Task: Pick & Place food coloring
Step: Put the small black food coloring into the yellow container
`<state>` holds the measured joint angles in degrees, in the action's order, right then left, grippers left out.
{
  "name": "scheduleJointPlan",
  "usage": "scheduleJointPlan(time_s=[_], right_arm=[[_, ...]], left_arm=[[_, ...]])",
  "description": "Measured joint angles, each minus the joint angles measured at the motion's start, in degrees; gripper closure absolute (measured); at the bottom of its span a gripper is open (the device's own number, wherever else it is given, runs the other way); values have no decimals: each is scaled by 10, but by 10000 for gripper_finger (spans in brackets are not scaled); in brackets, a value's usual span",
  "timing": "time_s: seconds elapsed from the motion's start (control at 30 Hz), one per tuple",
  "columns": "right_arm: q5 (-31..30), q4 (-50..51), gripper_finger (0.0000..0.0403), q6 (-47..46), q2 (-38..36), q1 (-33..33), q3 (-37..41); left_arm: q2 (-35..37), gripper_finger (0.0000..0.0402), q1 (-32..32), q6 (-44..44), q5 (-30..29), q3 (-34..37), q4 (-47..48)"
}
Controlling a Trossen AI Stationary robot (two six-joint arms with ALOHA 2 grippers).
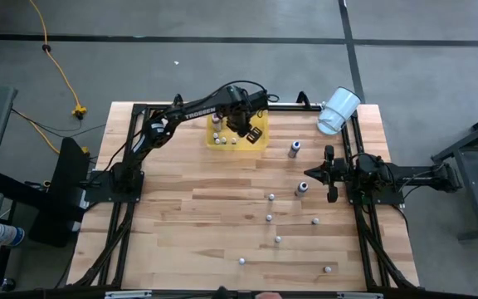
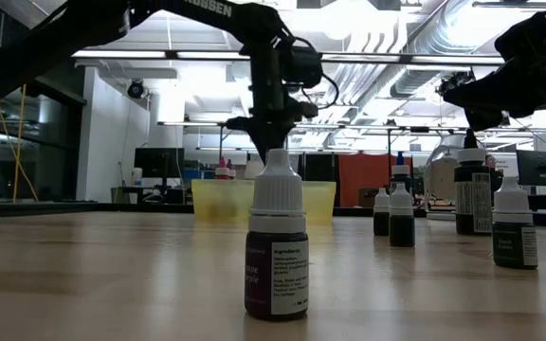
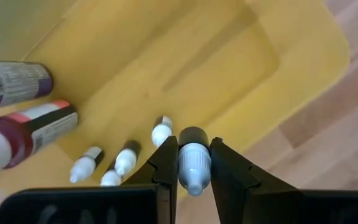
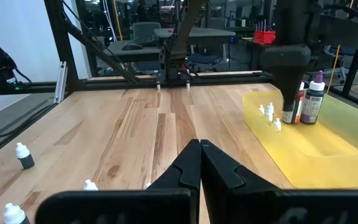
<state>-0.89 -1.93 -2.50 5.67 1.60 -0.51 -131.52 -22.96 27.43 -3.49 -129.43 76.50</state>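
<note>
My left gripper (image 1: 243,126) hangs over the translucent yellow tray (image 1: 260,143) at the table's far side, pointing down, shut on a small food coloring bottle (image 3: 193,163) with a white cap and a dark body. Inside the tray stand two taller bottles (image 3: 23,127) and several tiny ones (image 3: 126,159). Several more food coloring bottles (image 1: 302,188) stand upright on the bare wood, one close to the low camera (image 2: 276,251). My right gripper (image 4: 199,152) is shut and touches nothing, level at the table's right side (image 1: 330,174). My left gripper pinches the bottle's white cap (image 3: 194,155) between its two fingers (image 3: 166,163), coming from above and pointing down. The dark body (image 3: 193,134) hangs below the fingers, upright, over the tray's inside. Whether its base touches the tray floor, I cannot tell.
A light blue bucket (image 1: 338,110) lies on its side at the far right corner. A black frame (image 1: 139,116) runs round the table's edges. The loose bottles spread over the middle and near right of the wood (image 1: 278,239).
</note>
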Motion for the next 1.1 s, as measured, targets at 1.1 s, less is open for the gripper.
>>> scheduleJointPlan(time_s=[1.1], right_arm=[[0, 0, 402, 0, 0, 0, 0]], left_arm=[[-26, 344, 10, 70, -5, 94, -127]])
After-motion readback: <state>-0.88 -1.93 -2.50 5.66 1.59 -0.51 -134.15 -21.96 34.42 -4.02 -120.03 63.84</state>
